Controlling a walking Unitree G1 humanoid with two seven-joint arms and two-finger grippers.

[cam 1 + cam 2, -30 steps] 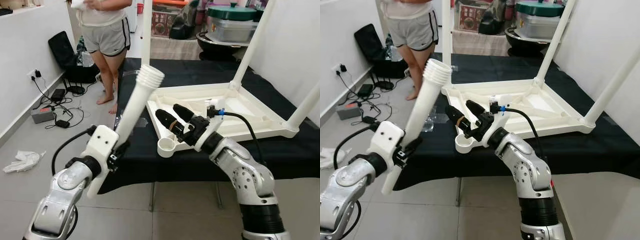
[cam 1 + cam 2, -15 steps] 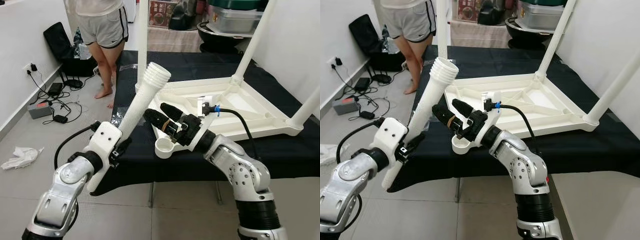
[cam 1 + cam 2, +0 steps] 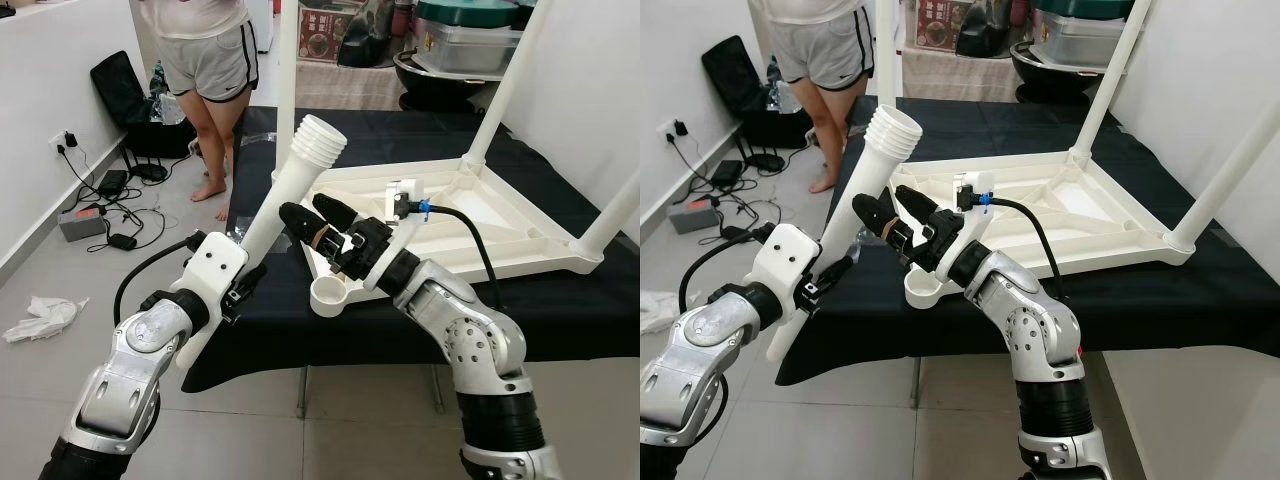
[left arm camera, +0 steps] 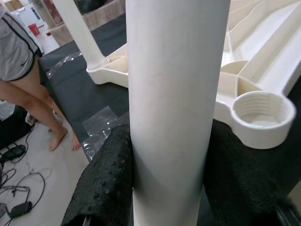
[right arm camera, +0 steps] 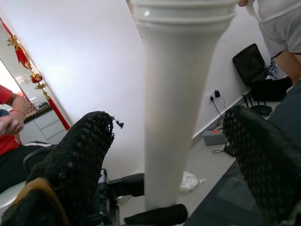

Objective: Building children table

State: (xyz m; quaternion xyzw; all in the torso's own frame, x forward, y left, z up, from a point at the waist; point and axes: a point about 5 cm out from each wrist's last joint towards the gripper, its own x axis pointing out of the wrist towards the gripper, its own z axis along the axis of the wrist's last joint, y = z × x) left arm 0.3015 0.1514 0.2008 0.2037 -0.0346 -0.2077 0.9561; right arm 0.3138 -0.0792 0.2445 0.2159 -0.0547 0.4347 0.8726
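White plastic leg (image 3: 285,190): smooth round tube, ribbed thread at its upper end, tilted up toward the upturned table.
Left gripper (image 4: 164,188): two rough black foam-like fingers clamped on the leg's lower shaft, as a second ago.
Right gripper (image 3: 315,215): fingers spread apart; it has moved from over the socket to beside the leg, and its wrist view shows the tube between the two mesh-textured pads without clear contact.
Table top (image 3: 520,225): cream plastic, ribbed underside up, lying on black cloth (image 3: 400,140); three legs already stand upright in their corners.
Empty socket (image 3: 329,296): round threaded cup at the near corner, just below the right gripper.
Person (image 3: 205,50): grey shorts, barefoot on the tiled floor, beside the bench at its left edge.
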